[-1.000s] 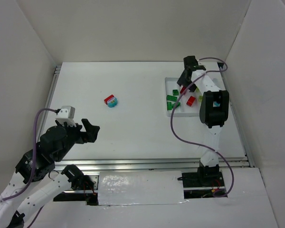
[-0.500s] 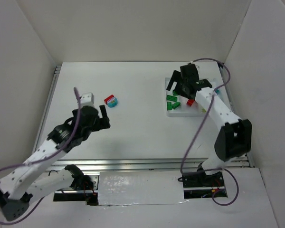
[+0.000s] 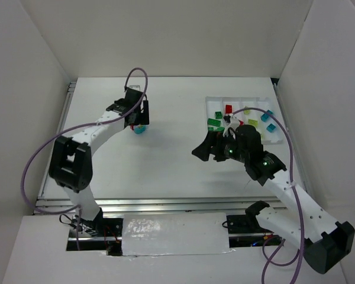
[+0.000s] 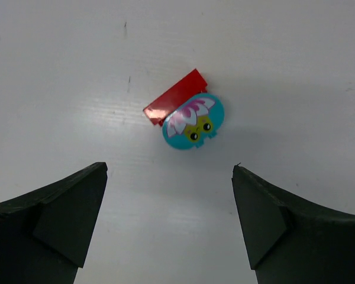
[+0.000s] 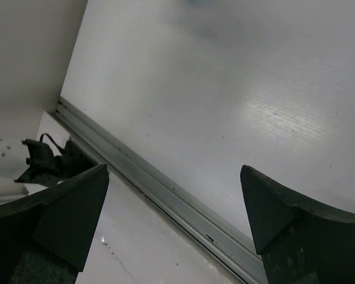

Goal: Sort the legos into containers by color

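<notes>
A red brick joined to a round teal piece with a flower face (image 4: 188, 116) lies on the white table, left of centre (image 3: 140, 128). My left gripper (image 3: 138, 118) is open and hovers right over it; in the left wrist view (image 4: 168, 168) the pair lies just beyond the gap between the fingers. The white tray (image 3: 242, 99) at the back right holds green (image 3: 213, 122), red (image 3: 228, 109), yellow-green (image 3: 252, 122) and teal (image 3: 267, 115) bricks. My right gripper (image 3: 204, 154) is open and empty over the table, left of the tray and nearer to me (image 5: 173, 168).
The right arm covers the tray's near left corner. The right wrist view shows bare table and the metal rail (image 5: 165, 192) along the table's front edge. White walls enclose the table on three sides.
The left arm has moved forward and down to above the red-and-teal pair. The right gripper has left the tray and drawn back toward the table's middle.
</notes>
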Available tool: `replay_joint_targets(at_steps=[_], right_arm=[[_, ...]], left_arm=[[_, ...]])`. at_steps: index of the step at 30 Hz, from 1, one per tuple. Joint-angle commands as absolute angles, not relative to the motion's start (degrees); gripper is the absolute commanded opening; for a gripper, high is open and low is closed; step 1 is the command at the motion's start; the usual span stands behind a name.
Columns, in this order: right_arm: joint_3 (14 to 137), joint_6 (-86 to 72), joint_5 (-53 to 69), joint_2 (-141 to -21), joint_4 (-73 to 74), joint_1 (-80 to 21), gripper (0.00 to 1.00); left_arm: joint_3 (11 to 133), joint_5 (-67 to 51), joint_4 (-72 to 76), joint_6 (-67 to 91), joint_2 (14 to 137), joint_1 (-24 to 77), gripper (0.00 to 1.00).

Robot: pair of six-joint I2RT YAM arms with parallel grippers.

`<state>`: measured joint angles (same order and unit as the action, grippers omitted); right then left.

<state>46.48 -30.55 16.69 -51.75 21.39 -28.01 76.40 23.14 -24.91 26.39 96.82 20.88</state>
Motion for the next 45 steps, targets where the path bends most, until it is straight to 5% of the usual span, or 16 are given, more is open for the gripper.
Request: replay_joint_targets(at_steps=[1, 15, 32, 36, 38, 39, 41, 45], right_arm=[[43.6, -29.8, 21.7, -47.3, 17.9, -28.8, 1.00], [38.1, -28.6, 30.9, -44.2, 15.0, -29.8, 0.99], [37.1, -27.2, 32.3, -39.5, 17.5, -30.1, 1.00], [37.2, -27.8, 32.8, -40.5, 16.6, -30.2, 1.00], [37.2, -28.0, 33.1, -40.6, 16.0, -30.1, 1.00], [37.2, -28.4, 32.7, -40.4, 16.0, -30.2, 0.99], [37.5, -28.3, 32.1, -40.4, 16.3, -30.2, 1.00], [37.4, -28.7, 30.3, -40.9, 16.2, -30.1, 1.00]], left_arm=[[82.8, 20.3, -22.2, 11.2, 104.0, 19.9, 0.99], [82.2, -8.3, -17.9, -11.7, 111.2, 12.7, 0.99], [87.2, -6.7, -19.9, -12.4, 121.7, 12.4, 0.99], [87.2, -9.1, -21.7, -11.8, 121.9, 12.4, 0.85], [87.5, -10.4, -23.5, -11.8, 122.3, 12.4, 0.60], [87.6, -10.4, -23.6, -11.3, 122.0, 12.4, 0.28], [87.2, -9.9, -23.0, -9.9, 120.9, 12.4, 0.04], [86.1, -12.1, -22.0, -7.7, 115.0, 12.6, 0.00]])
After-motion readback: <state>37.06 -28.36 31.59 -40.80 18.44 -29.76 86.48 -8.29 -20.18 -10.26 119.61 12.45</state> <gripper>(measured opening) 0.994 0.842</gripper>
